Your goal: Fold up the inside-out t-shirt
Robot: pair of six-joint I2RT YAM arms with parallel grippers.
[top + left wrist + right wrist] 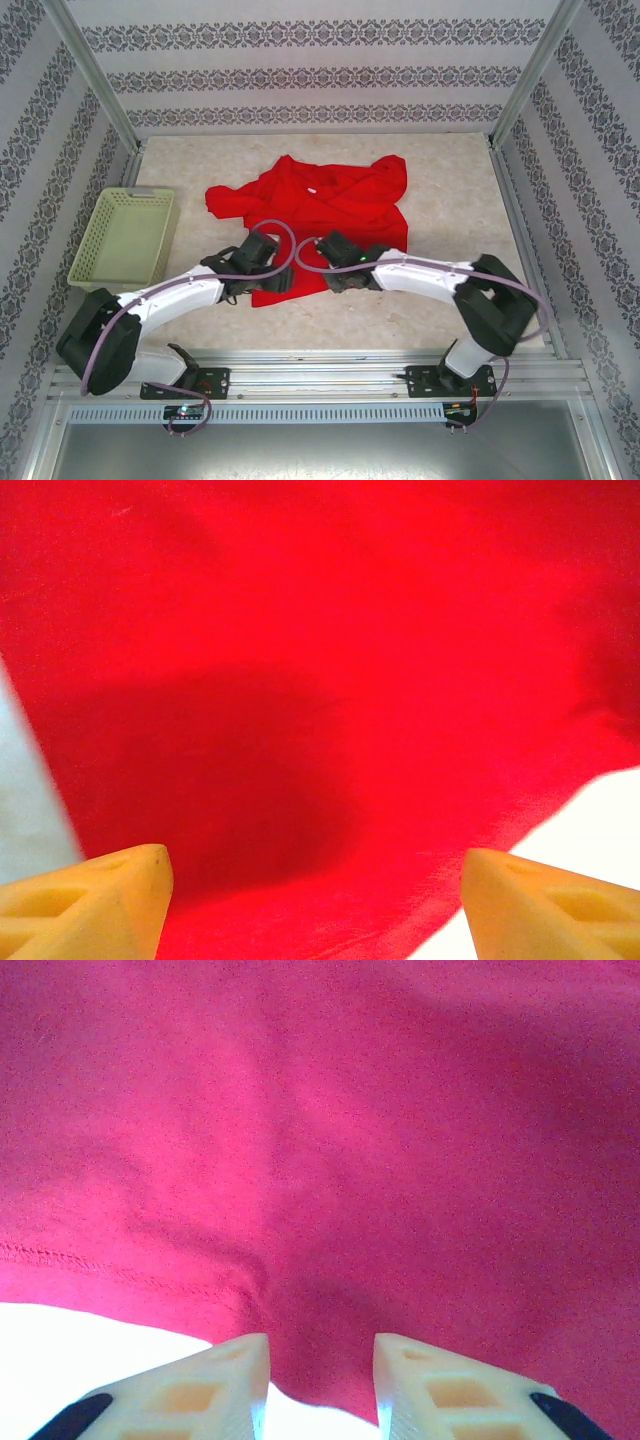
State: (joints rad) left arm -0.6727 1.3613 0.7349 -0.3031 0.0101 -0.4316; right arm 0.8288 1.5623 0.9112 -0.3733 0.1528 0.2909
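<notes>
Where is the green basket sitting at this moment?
In the top view, the green basket sits at the left side of the table, just left of the red t-shirt and apart from it.

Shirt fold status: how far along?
Done: nothing; shirt lies crumpled, no clean fold. In hand: both grippers at its near hem, left gripper open wide, right gripper slightly apart over a pucker, neither clamped. To do: flatten, then every fold.
</notes>
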